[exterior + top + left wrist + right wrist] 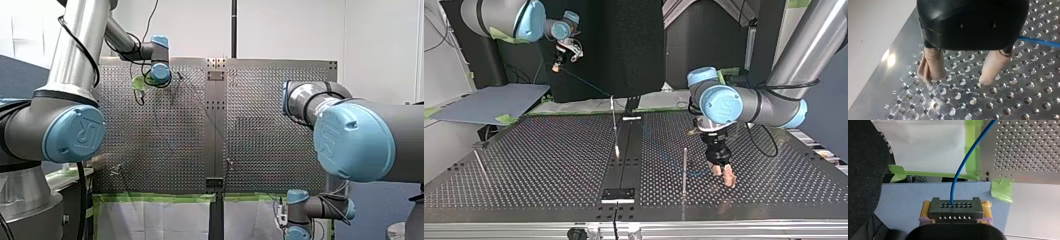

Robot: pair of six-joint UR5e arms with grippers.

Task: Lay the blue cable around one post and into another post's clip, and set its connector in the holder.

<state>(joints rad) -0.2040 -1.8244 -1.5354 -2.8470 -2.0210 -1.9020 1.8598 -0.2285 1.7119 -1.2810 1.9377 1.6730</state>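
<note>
In the right wrist view my right gripper [955,206] is shut on a dark perforated connector block [956,213], its yellow pads [926,210] pressing both sides. The blue cable [965,162] rises from the block toward the perforated table. The top view has my right gripper [557,64] raised off the table's far side at the left, the cable [586,84] slanting down to a thin post [614,125]. My left gripper [724,176] hangs open just above the plate beside another post [684,170], nothing between its beige pads [933,65]. A stretch of cable [1040,42] lies behind it.
A third post [480,162] leans at the top view's left. A small black fixture [619,194] sits on the centre strip near the front edge. A blue-grey board [494,102] and green tape [1001,190] lie past the table's far edge.
</note>
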